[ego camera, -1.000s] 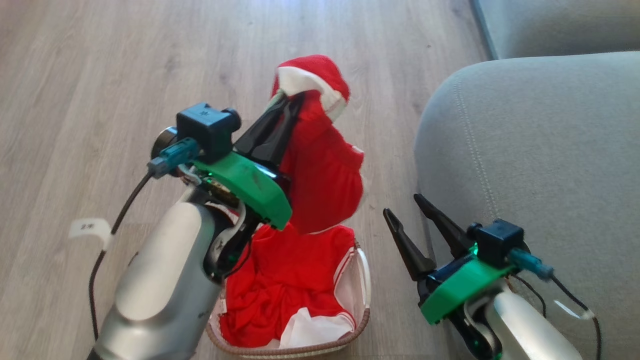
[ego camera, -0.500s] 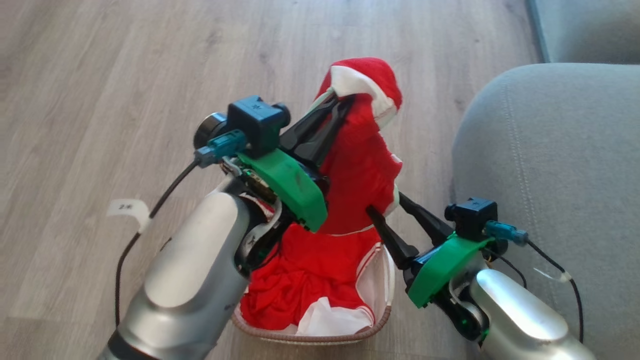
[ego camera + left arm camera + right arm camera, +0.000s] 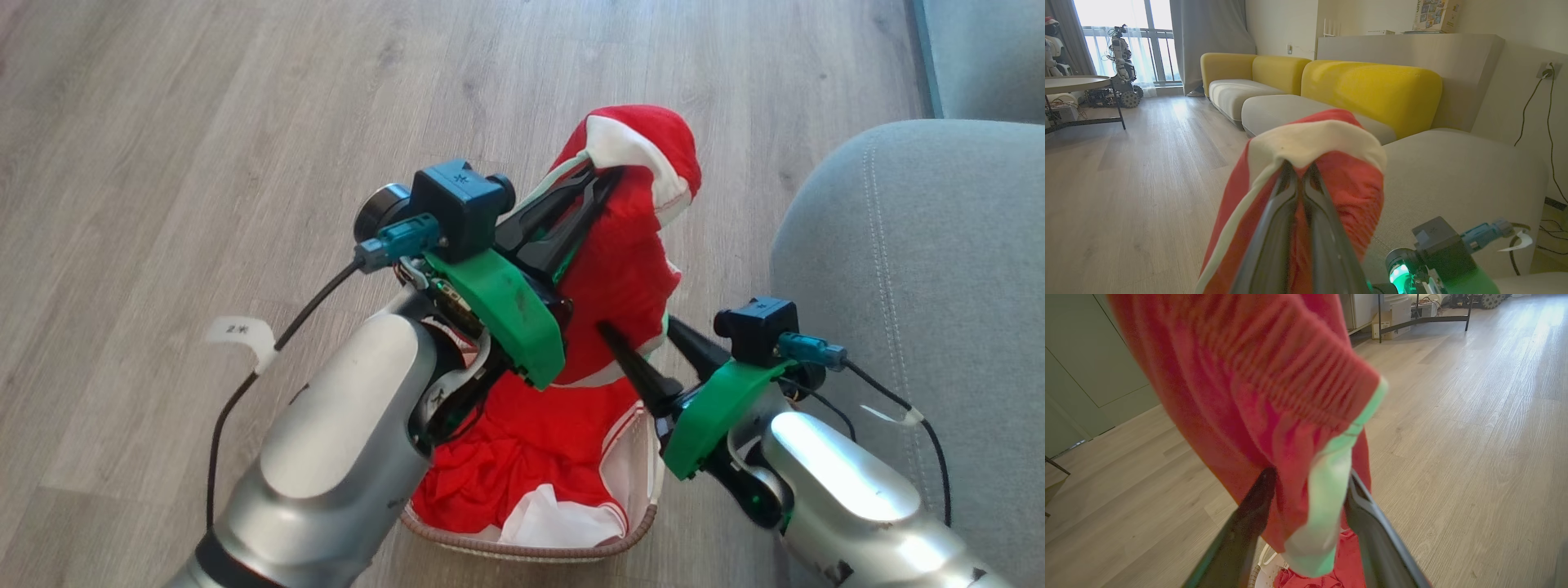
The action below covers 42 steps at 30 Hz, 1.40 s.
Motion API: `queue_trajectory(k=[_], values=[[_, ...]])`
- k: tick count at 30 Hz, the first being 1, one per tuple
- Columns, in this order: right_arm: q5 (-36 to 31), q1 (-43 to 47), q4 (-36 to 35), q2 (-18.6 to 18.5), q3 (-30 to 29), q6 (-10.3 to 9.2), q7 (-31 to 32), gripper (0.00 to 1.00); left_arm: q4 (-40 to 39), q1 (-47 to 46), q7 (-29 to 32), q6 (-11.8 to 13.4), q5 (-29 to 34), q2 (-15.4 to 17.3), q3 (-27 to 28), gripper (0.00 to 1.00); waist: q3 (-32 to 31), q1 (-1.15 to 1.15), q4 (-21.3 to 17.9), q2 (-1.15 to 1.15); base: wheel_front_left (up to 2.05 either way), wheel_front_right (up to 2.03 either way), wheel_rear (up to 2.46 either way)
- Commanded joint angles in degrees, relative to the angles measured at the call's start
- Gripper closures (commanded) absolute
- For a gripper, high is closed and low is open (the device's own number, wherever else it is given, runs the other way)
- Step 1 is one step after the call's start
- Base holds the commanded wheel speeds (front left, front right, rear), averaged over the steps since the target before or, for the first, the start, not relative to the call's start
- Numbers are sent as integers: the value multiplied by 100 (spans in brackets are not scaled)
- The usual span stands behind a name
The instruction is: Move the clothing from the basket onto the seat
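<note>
The left gripper [image 3: 598, 174] has its two dark fingers [image 3: 1274, 228] pressed narrow together on a fold of red shorts [image 3: 629, 269], its white-trimmed edge bunched over the fingertips. The garment hangs from that grip, lifted clear above the basket [image 3: 522, 549]. The right gripper [image 3: 637, 327] has its fingers [image 3: 1237, 535] spread wide on either side of the shorts' lower hem, with the red mesh and a pale band lying between them; whether they press the cloth cannot be told. Below, a second red garment [image 3: 506, 465] with white panels lies crumpled inside the basket, which stands on the wood floor [image 3: 163, 122]. The grey-green sofa cushion [image 3: 922, 269] is just beside the basket, to the robot's right, with no clothing on it.
</note>
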Motion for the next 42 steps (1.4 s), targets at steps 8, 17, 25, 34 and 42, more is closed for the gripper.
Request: queue_trajectory(k=[8,17,25,34,42], values=[[-34,-158,-253,54,-93,-1,-37,100,-181,-349,-40,43,-72,50,166,100,-22,0,-28,0,0,0,0],[-190,113,-679,11,-717,-1,-37,100,-109,-192,-99,147,-117,229,270,100,-70,0,-215,0,0,0,0],[-529,555,-1466,-117,-1549,-1,-37,100,-84,43,-165,232,-154,420,339,100,-96,0,-491,0,0,0,0],[-820,885,-2344,-139,-2308,-1,-37,100,-56,259,-273,322,-175,531,362,100,-166,0,-1013,0,0,0,0],[-1023,838,-3002,-246,-2560,-1,-37,100,-76,390,-392,326,-232,555,350,0,-174,0,-1528,0,0,0,0]])
